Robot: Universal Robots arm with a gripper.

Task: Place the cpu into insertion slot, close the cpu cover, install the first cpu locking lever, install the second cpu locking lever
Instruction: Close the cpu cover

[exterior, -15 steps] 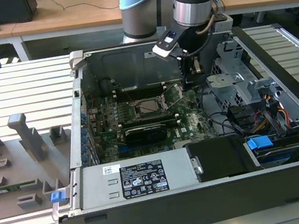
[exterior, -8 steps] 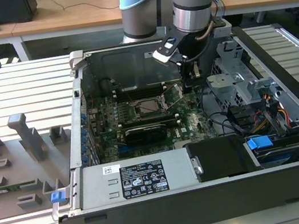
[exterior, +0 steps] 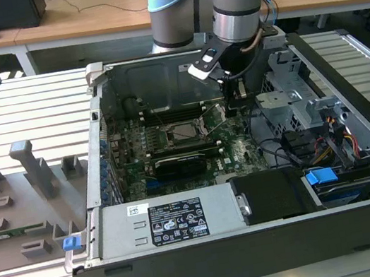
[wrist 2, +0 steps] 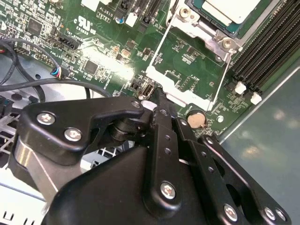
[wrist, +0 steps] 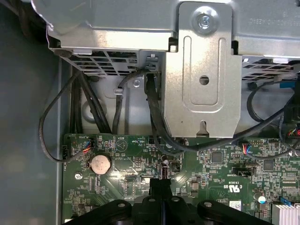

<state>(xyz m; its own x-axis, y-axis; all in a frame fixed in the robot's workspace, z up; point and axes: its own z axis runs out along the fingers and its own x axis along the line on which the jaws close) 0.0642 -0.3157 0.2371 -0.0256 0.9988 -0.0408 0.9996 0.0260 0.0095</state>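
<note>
**Item: end effector** (wrist 2: 158, 96). The fingers are drawn together. The tips are at the free edge of the cpu cover (wrist 2: 168, 79). I cannot tell whether a lip of the plate is nipped between them or only touched. It reaches steeply down into the case (exterior: 263, 254), likely because the socket lies deep between the case walls.

**Item: the cpu** (wrist 2: 229, 9). Silvery top, lying flat in the insertion slot. By its level seating, the placing step appears done.

**Item: the cpu cover.** A thin metal frame, hinged at the socket side and tilted up, not yet down over the chip. The motherboard (wrist: 211, 164) shows through its window. The raised pose suits a touch at the far edge, where a push would swing it about the hinge.

**Item: coin cell** (wrist: 100, 164). Round and silver, on the board just beside the fingertips.

**Surface.** A pale slatted worktop (exterior: 21, 103) carries the open case. A grey fixture plate (exterior: 17, 204) with upright holders lies at the exterior view's left. A labelled power supply (exterior: 171, 220) sits along the case's near side.

**Room.** Wooden desks (exterior: 78, 17) stand behind, with papers on them.
</note>
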